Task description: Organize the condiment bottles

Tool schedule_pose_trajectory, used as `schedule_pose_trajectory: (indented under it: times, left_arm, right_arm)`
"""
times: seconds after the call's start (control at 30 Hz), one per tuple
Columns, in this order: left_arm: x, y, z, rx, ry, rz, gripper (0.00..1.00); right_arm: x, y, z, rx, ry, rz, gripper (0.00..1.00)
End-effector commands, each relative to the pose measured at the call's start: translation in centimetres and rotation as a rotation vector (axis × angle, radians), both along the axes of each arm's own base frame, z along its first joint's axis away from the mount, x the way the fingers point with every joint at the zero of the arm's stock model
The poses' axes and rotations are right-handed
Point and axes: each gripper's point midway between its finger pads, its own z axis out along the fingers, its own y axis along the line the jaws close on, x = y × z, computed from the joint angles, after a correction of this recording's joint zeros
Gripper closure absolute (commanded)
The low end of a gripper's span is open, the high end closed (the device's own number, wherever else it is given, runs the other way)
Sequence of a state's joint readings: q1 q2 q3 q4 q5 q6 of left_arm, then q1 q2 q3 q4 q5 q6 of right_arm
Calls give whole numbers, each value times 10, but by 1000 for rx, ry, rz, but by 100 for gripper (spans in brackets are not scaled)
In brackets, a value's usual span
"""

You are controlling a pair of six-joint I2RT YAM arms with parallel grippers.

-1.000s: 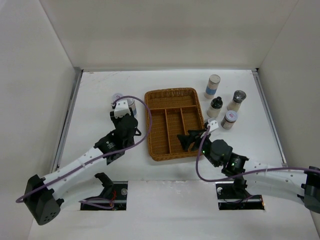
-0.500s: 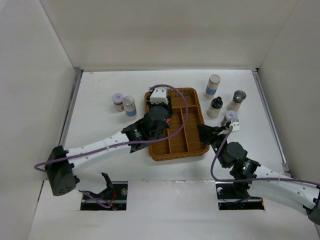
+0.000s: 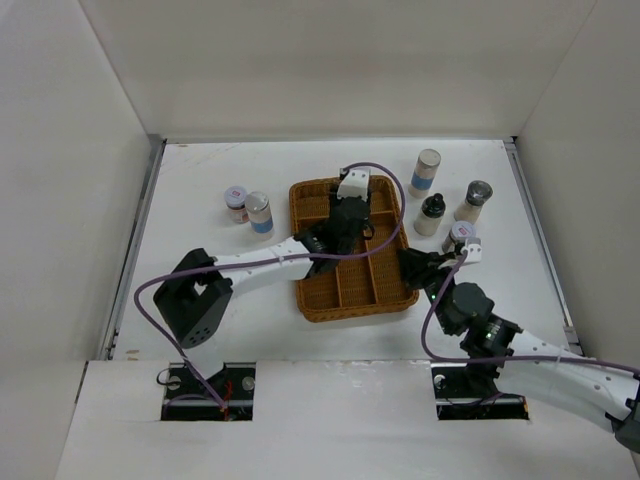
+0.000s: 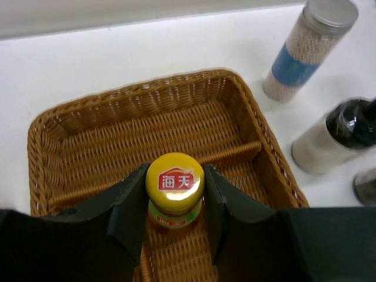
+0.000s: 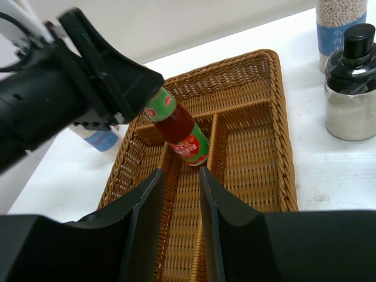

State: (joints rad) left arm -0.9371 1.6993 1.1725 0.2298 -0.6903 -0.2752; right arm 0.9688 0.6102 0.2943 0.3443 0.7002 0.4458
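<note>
A yellow-capped dark sauce bottle with a red and green label hangs tilted in my left gripper, which is shut on its cap. Its base dips into the middle of the brown wicker tray. In the top view my left gripper hides the bottle. My right gripper hovers at the tray's near right side, its jaws a narrow gap apart with nothing between them. Right of the tray stand a blue-banded bottle, a black-capped one, a grey-capped one and a red-marked lid.
Two more small bottles stand left of the tray, one with a red-marked lid and one with a blue band. White walls close in the table on three sides. The left arm's purple cable loops over the tray.
My left arm swung from the bottles at the left over the tray, carrying the sauce bottle. My right gripper drew back from the tray to its right edge and its jaws narrowed.
</note>
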Motion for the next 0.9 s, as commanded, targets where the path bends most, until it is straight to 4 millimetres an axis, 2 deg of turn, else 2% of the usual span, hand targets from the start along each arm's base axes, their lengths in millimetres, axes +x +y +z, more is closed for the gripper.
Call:
schedule_pose_trajectory:
  times: [0.0,0.07,0.13,0.27,0.43,0.57,0.67,0.73,0.8,0.87]
  left_arm:
    - [19,-12,69,-196,-149,17,88]
    - [22,-10,55,-188,-141,24,85]
    - [20,-7,45,-187,-136,34,77]
    - [13,7,39,-201,-146,63,52]
    - [1,19,44,-215,-158,68,35]
    - [-13,32,67,-231,-184,66,20]
    - [-25,66,94,-256,-215,114,16]
    - [-30,97,101,-253,-221,163,14]
    - [-26,132,94,-216,-200,227,13]
    - [-19,165,74,-156,-148,303,13]
  right_arm:
    - [2,-5,4,31,-10,-27,63]
    - [2,-5,4,30,-9,-27,63]
    - [2,-5,4,28,-8,-27,62]
    - [2,-5,3,28,-8,-27,59]
    - [3,-4,3,25,-6,-27,57]
    - [3,-4,2,21,-3,-30,55]
    - [3,-4,3,23,-5,-27,54]
    - [3,-4,3,23,-5,-25,51]
    - [3,-3,2,21,-3,-24,44]
    - [3,-2,2,17,-2,-24,39]
